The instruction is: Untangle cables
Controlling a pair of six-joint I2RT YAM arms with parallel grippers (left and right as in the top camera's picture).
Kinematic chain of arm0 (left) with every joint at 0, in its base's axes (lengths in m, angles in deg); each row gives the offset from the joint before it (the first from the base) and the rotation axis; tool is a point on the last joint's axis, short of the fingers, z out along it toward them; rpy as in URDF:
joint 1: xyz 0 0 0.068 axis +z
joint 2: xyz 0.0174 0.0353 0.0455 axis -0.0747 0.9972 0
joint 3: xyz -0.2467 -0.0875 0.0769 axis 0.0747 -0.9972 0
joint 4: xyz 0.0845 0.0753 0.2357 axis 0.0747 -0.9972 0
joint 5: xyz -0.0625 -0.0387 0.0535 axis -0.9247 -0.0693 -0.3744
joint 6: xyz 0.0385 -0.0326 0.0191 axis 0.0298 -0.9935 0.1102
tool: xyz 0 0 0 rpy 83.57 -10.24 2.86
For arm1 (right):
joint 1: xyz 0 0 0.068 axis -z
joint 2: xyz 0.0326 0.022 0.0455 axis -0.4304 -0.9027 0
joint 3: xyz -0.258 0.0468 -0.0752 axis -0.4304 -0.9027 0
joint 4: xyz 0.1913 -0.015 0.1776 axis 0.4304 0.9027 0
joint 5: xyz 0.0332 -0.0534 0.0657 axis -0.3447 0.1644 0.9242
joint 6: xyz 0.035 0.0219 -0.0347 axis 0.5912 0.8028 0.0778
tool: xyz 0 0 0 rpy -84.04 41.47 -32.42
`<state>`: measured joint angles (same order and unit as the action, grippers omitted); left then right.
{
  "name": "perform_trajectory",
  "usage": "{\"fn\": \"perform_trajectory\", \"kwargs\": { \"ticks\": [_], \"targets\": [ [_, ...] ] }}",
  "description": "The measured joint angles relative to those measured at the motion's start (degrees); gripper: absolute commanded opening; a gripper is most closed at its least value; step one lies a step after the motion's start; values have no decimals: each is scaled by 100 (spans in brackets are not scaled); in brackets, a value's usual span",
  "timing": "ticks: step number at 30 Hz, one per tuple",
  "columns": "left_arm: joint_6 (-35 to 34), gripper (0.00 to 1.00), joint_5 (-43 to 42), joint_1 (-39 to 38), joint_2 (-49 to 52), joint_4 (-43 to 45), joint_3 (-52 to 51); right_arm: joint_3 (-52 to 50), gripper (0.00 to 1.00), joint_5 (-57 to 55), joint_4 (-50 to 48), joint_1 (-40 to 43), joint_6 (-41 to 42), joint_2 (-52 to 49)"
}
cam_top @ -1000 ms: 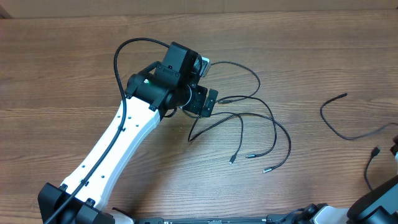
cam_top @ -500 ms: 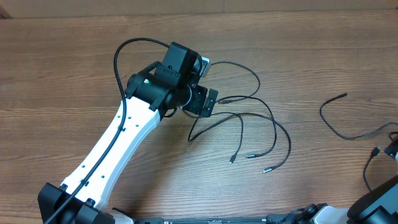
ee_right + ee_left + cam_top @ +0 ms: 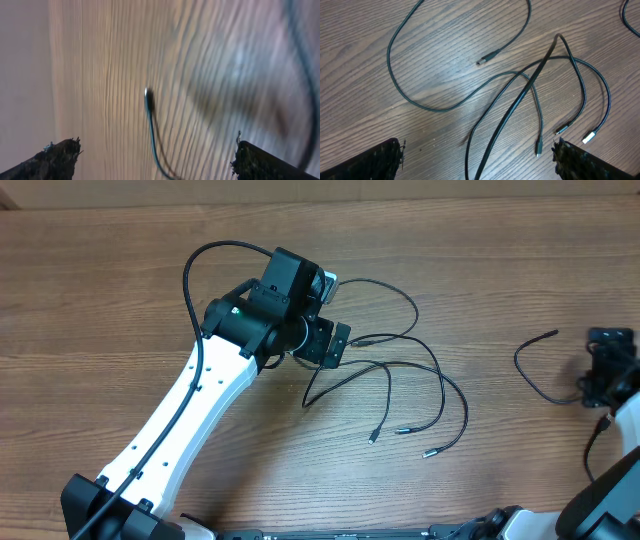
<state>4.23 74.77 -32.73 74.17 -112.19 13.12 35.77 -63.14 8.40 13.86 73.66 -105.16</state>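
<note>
1. Cables (image 3: 520, 97): thin black cords in a loose crossing heap mid-surface (image 3: 480, 260), just beside the left claw (image 3: 476, 150). One lone cable (image 3: 518, 360) lies well apart to the right, near the right claw (image 3: 157, 145).
2. Both claws stand wide and hold nothing. The right wrist view is blurred; a cord end shows on the wood below its fingers.
3. We judge the cords light, limp and a bit springy, so a pulled strand likely drags its neighbours along.
4. They are thin and lie flat on the wood, so we expect fiddly pinches and slips.
5. We judge the best hold is just behind a plug (image 3: 589, 136), easing that end outward from the heap.
</note>
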Motion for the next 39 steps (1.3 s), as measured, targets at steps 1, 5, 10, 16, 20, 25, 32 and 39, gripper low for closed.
{"fn": "perform_trajectory", "kwargs": {
  "ticks": [1, 5, 10, 16, 20, 25, 32, 39],
  "targets": [
    [0, 100, 2, 0, 0, 0, 0, 0, 100, 13, 24, -57, -33, 0],
    [0, 99, 0, 0, 0, 0, 0, 0, 100, -33, 125, -315, -129, -2],
    [0, 100, 0, 0, 0, 0, 0, 0, 100, -490, 232, -581, -192, -7],
    [0, 99, 0, 0, 0, 0, 0, 0, 100, -942, 323, -841, -238, -81],
    [0, 100, 0, 0, 0, 0, 0, 0, 100, -1069, 330, -898, -308, -203],
    [0, 100, 2, 0, 0, 0, 0, 0, 100, -1174, 356, -903, -372, -442],
    [0, 100, 2, 0, 0, 0, 0, 15, 100, -1172, 798, -903, -402, -772],
    [0, 100, 0, 0, 0, 0, 0, 122, 100, -1213, 1679, -907, -660, -750]
  ]
}}
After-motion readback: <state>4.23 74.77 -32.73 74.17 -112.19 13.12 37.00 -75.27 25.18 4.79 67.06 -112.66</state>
